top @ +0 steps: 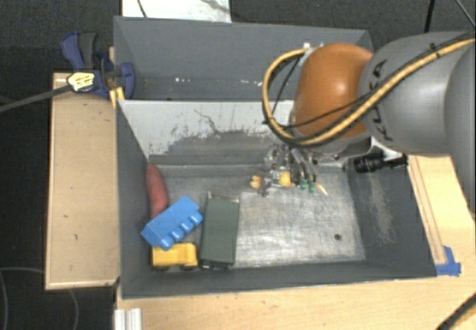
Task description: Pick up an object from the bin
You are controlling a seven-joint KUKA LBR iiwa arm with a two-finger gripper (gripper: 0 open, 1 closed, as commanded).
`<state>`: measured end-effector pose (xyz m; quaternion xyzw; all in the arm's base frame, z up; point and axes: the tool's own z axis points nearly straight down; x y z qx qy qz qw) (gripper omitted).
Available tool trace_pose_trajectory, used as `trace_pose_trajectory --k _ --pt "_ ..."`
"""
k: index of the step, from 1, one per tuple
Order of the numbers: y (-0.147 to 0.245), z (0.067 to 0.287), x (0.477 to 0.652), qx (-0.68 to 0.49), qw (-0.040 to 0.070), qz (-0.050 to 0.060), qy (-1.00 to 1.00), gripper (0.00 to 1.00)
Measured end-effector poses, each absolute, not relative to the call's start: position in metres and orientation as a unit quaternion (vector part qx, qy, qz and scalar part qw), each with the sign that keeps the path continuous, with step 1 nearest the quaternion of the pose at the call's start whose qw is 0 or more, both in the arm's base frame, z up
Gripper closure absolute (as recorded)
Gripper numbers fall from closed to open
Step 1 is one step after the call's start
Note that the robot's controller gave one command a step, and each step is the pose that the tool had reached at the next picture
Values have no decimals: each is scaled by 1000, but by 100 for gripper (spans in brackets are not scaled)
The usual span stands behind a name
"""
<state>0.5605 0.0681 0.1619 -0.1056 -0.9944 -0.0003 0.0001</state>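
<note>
Camera view: approach step, nothing picked yet by the look of it. Gripper (pixel 294 172) low over bare floor of the bin (pixel 327 228), near the back wall; cannot tell how far open, nor whether anything held. Candidates close together at front left: blue ridged block (pixel 172 222), yellow block (pixel 175 256) just beside it, dark flat box (pixel 220 230), reddish oblong piece (pixel 157 191). Next, probably: cross leftward, centre over one, descend.

A robotics lab, by the look: a heavy grey industrial arm (pixel 428 98) with an orange wrist cover (pixel 331 87) and looped cables (pixel 268 98) just above the pincer (pixel 291 176), a scuffed grey metal bin (pixel 223 57) around it, toy blocks (pixel 172 221) to its lower left, dark carpet (pixel 44 1) beyond.
</note>
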Motion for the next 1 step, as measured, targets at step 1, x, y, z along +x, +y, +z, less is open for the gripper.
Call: trace_pose_trajectory --k 1 --pt "74 215 577 -101 0 0 -995 100"
